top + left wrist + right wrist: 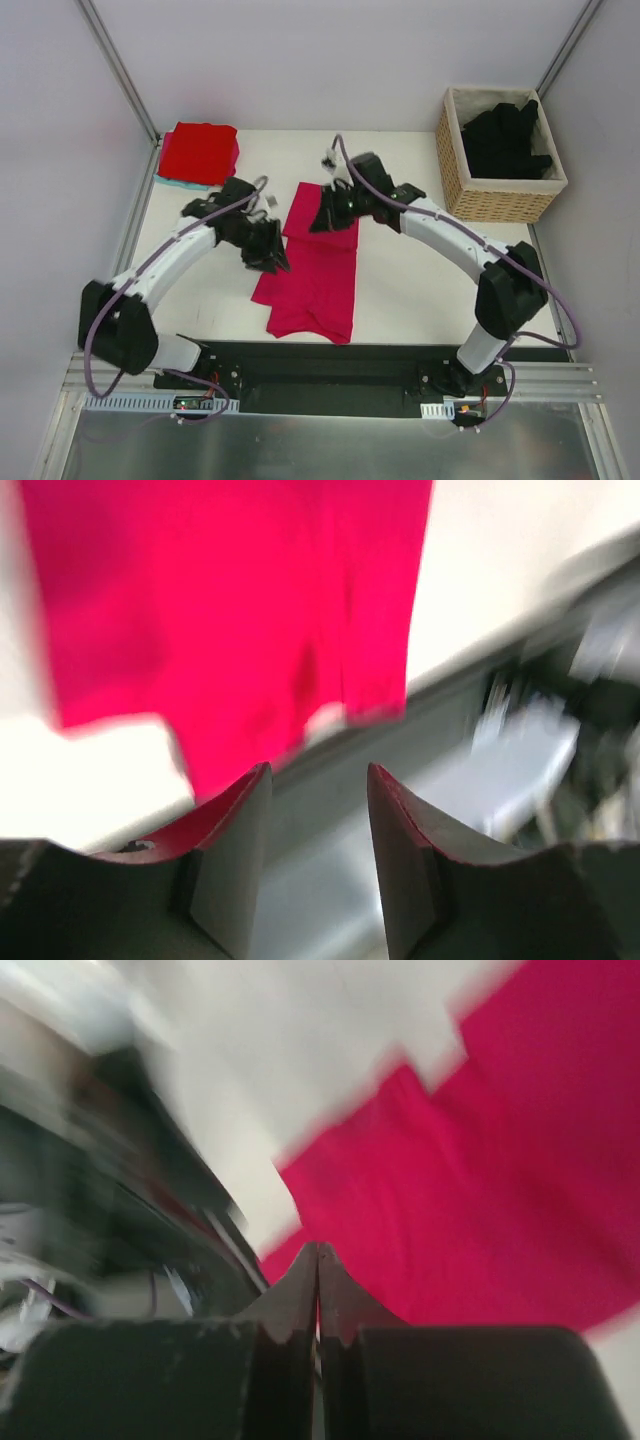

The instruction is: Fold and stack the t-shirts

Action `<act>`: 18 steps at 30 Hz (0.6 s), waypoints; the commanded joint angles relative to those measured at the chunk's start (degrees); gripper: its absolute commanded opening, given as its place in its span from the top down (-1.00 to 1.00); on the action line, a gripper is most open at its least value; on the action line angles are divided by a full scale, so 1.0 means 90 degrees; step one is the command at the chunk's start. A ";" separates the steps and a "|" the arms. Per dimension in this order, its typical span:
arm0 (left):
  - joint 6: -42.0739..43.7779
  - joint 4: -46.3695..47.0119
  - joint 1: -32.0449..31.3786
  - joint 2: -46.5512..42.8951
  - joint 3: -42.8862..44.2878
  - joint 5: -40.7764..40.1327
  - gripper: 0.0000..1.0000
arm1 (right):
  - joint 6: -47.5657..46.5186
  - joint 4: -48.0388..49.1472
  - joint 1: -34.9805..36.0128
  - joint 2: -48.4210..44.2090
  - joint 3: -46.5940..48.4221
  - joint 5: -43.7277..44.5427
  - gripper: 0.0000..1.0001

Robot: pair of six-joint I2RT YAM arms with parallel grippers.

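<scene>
You have one magenta t-shirt (315, 270) lying lengthwise in the middle of the counter (420, 280), and its far end looks doubled over. One red t-shirt (200, 150) sits folded at the far left corner on a teal layer (180, 183). Black t-shirts (505, 140) fill the one wicker basket (500, 200) at the far right; you can't count them. Your left tool (318, 770) is at the magenta shirt's left edge, jaws partly apart and gripping nothing. Your right tool (317, 1250) is over the far end, pressed closed with no cloth seen between its tips.

Both arms bow inward, wrists pitched downward. The left gripper (268, 256) holds its fingers (238, 830) parted (nothing sits between them). Just beyond it and to its right, the right gripper (323, 216) has its fingers (292, 1295) pressed tight together.
</scene>
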 commanded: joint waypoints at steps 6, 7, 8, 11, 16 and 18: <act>-0.0189 0.1596 0.0865 -0.2268 -0.0308 -0.0841 0.08 | 0.0507 -0.3821 0.0649 -0.0118 -0.2195 0.1588 0.98; -0.0180 0.1538 0.0865 -0.2377 -0.0541 -0.0831 0.07 | 0.0604 -0.3782 0.0698 -0.0157 -0.2215 0.1627 0.98; -0.0170 0.1499 0.0865 -0.2474 -0.0659 -0.0831 0.07 | 0.0653 -0.3772 0.0756 -0.0177 -0.2205 0.1637 0.98; -0.0141 0.1343 0.0865 -0.2816 -0.1031 -0.0899 0.07 | 0.0829 -0.3839 0.0981 -0.0207 -0.2031 0.1676 0.98; -0.0228 0.1176 0.0865 -0.3120 -0.1324 -0.1231 0.07 | 0.0859 -0.4201 0.1254 -0.0167 -0.1591 0.1735 0.98; -0.0268 0.1137 0.0865 -0.3139 -0.1354 -0.1271 0.07 | 0.0917 -0.4376 0.1313 -0.0197 -0.1377 0.1744 0.98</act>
